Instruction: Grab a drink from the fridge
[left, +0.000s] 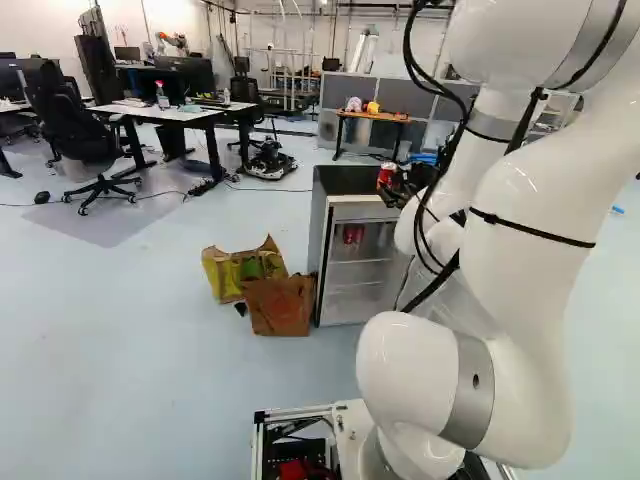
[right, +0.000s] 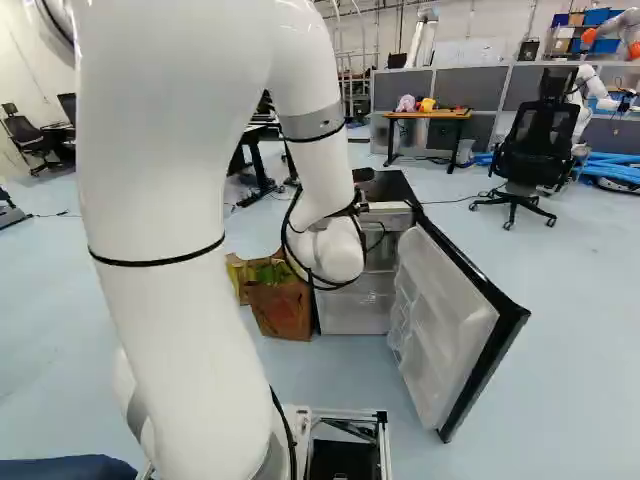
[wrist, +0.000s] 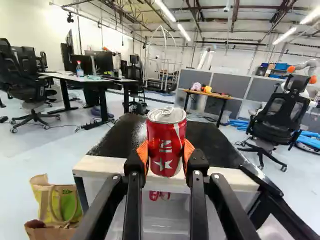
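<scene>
My gripper (left: 396, 188) is at the front of the fridge's black top in the left base view, partly behind the arm. In the wrist view the gripper (wrist: 166, 156) is shut on a red can (wrist: 166, 137), an orange pad pressed to each side. The can is upright, level with the front edge of the fridge top (wrist: 205, 142); whether it touches the top I cannot tell. More red cans (left: 352, 234) stand on an upper shelf inside the fridge (left: 318, 240). The fridge door (right: 445, 325) hangs wide open, seen in the right base view.
Beside the fridge stand a yellow-green bag (left: 228, 272) and a brown paper bag (left: 280, 305). Farther off are a long desk (left: 170, 112), a small wooden table (right: 428, 115), office chairs (right: 537, 150) and another robot (right: 590, 95).
</scene>
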